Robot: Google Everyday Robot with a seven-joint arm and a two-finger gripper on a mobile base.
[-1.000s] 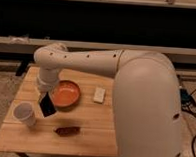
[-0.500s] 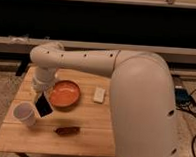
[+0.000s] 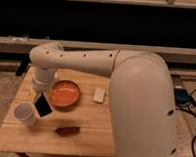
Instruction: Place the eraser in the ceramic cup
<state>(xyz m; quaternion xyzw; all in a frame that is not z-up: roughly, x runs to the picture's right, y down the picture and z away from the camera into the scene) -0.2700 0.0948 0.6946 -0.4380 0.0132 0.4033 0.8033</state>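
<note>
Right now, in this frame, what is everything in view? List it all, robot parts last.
table: one, light wood slats, centre of view, bearing the items
ceramic cup: one, white, upright, near the table's image-left front
eraser: one, black, tilted, just image-right of the cup's rim, held off the table
bowl: one, orange, shallow, mid-table behind the eraser
block: one, white, image-right of the bowl
elongated thing: one, dark red-brown, lying near the front edge
cables: a few, dark, on the floor image-right of the table
arm: one, white, reaching across to the table's image-left side
gripper: one, at the arm's end, beside the cup, shut on the eraser's top
</note>
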